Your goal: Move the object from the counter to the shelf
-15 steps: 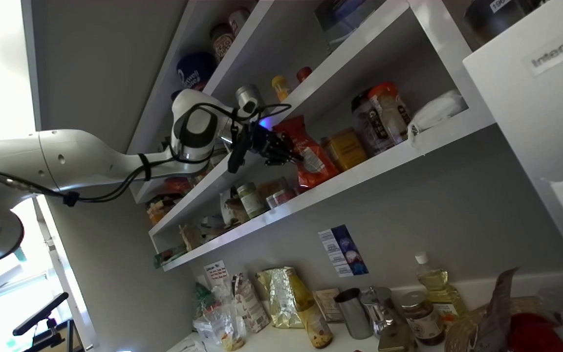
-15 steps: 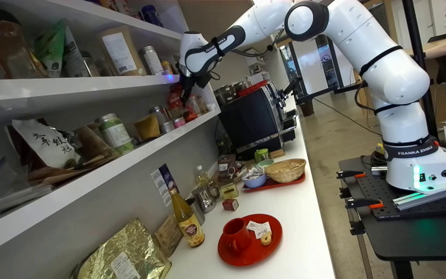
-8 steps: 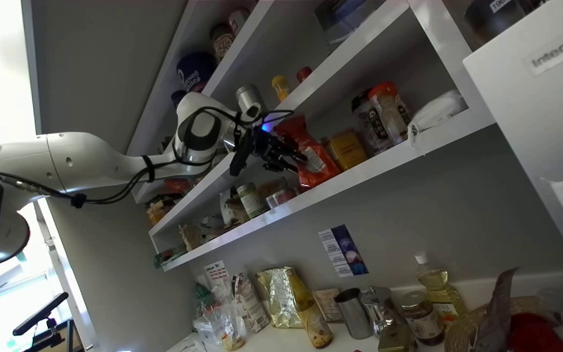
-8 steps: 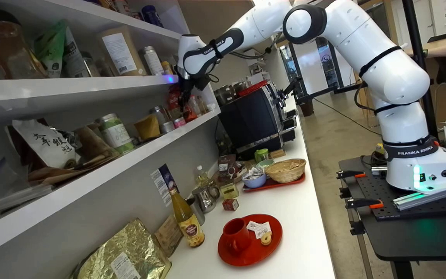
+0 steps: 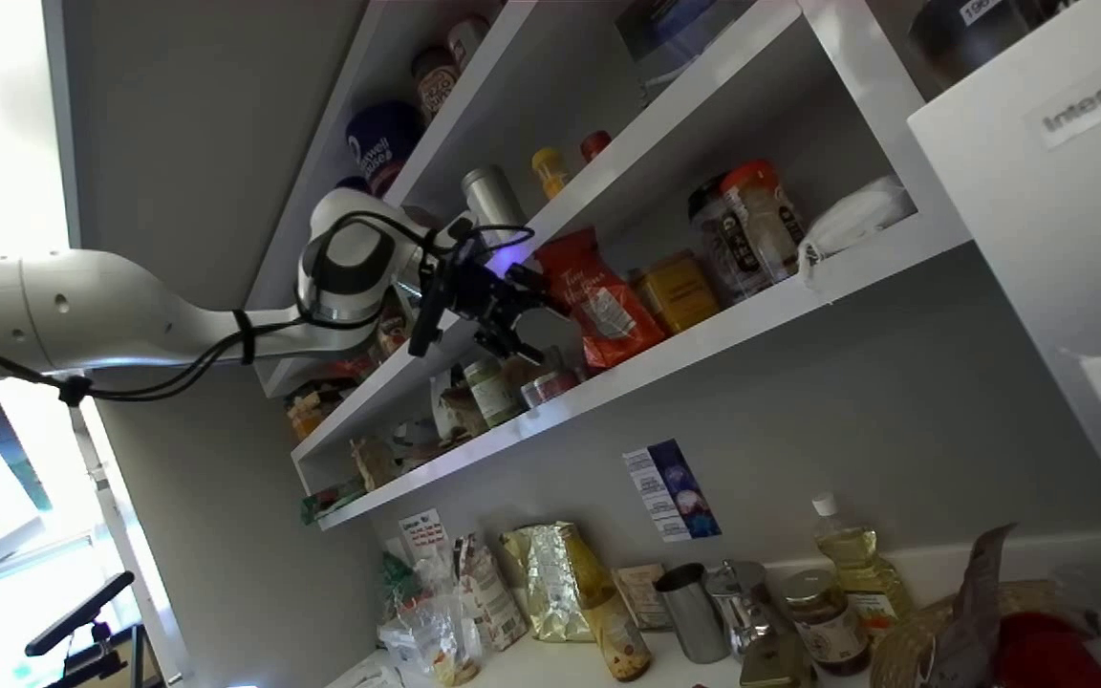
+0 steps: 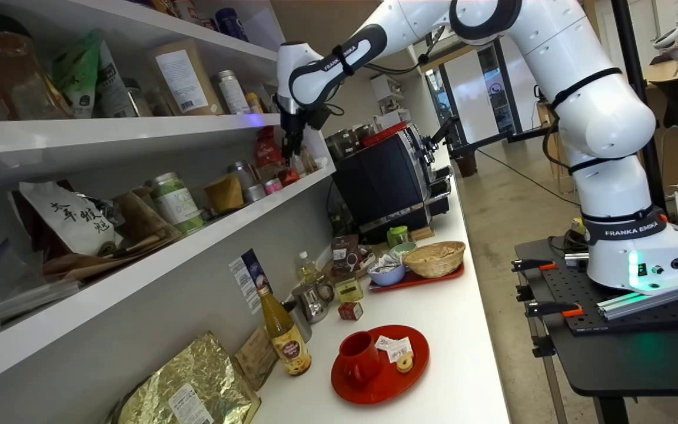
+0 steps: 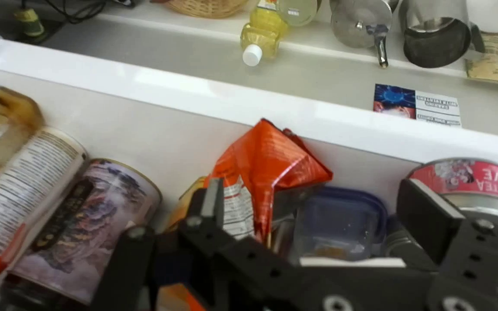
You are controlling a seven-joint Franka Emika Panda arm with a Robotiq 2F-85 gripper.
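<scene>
The object, a red-orange packet [image 5: 611,320] with a pale printed patch, stands on the shelf [image 5: 751,330] beside an ochre box. In the wrist view the packet [image 7: 270,160] shows its crumpled end close to the board's front edge. My gripper [image 5: 552,334] is open just off the packet, nothing between its fingers. From the wrist, the left finger pad [image 7: 212,201] overlaps the packet's printed patch; whether it touches cannot be told. The other pad stands well to the right. Below runs the pale counter [image 6: 451,365]. In an exterior view the arm partly hides the packet [image 6: 268,150].
Jars [image 5: 751,225] stand to one side of the packet. A blue-rimmed clear container [image 7: 339,224] and a pink tin [image 7: 469,177] sit near my fingers. Another white board [image 6: 109,132] runs just above. Bottles, a red plate [image 6: 380,388] and a basket [image 6: 436,259] occupy the counter.
My fingers were closed at the packet a second ago; they have since spread apart. The gripper and arm have drawn back from the packet, which stays standing on the shelf.
</scene>
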